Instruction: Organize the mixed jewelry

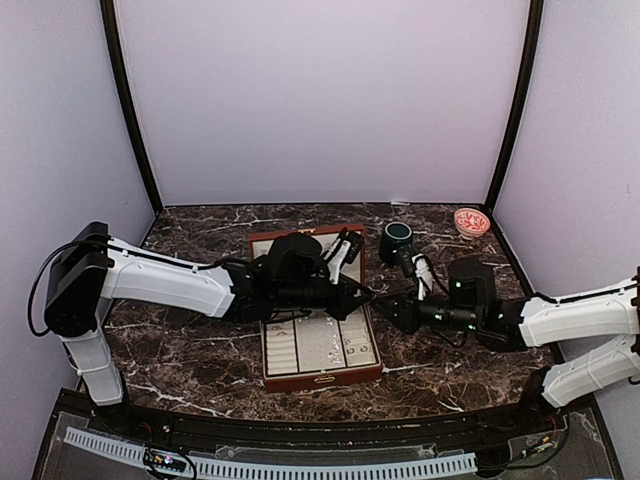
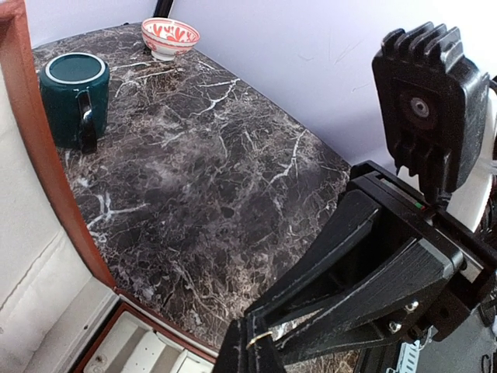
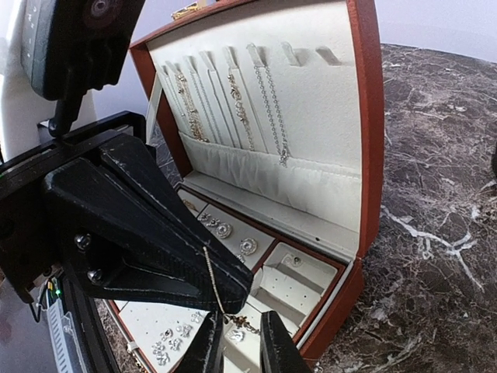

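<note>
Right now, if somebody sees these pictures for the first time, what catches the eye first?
The grippers meet tip to tip over the right edge of the open reddish-brown jewelry box: the left gripper is shut on a gold chain, whose end hangs between the open fingers of the right gripper. In the raised lid, chains hang in a row; a dark green mug and a pink bowl stand to the box's right.

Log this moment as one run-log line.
left gripper: shut on thin chain | right gripper: open, straddling chain's lower end | location: over open jewelry box, right edge
</note>
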### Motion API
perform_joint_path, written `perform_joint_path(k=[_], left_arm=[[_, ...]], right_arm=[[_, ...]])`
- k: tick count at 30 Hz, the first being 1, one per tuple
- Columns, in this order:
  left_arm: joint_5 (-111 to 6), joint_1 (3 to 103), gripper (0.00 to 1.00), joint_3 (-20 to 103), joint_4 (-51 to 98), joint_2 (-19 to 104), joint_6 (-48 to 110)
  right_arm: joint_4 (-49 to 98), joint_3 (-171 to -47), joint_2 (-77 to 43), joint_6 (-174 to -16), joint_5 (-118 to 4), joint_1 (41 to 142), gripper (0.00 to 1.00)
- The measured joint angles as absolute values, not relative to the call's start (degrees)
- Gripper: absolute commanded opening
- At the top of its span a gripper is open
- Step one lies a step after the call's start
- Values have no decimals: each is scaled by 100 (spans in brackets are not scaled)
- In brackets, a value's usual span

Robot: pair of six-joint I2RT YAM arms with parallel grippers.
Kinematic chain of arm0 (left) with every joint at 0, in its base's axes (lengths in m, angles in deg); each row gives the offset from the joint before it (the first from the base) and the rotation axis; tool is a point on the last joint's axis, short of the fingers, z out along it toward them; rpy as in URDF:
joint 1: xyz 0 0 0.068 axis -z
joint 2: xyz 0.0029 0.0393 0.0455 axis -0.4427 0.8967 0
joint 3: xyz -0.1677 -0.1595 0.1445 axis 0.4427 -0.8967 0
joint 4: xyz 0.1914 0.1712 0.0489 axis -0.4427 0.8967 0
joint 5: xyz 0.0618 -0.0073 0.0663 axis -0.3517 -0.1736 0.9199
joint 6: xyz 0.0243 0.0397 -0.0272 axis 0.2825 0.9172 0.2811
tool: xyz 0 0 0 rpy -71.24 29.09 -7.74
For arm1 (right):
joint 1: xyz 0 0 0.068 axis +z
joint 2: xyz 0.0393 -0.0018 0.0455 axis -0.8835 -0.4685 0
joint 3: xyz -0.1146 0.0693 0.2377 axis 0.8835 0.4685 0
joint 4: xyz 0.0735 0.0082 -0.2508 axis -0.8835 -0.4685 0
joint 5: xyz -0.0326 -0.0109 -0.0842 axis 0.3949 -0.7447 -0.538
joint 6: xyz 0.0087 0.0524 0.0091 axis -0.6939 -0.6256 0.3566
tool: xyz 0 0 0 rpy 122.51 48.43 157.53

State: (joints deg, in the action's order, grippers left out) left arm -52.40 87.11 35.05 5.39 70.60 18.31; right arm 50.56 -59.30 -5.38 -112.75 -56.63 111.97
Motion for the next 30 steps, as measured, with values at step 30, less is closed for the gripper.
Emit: perform_joint_path(k=[30], left_arm=[[-5496, 8493, 0, 4017, 1442, 5991, 1860]], right_arm=[[4779, -6525, 275, -11439, -5401, 11213, 29]])
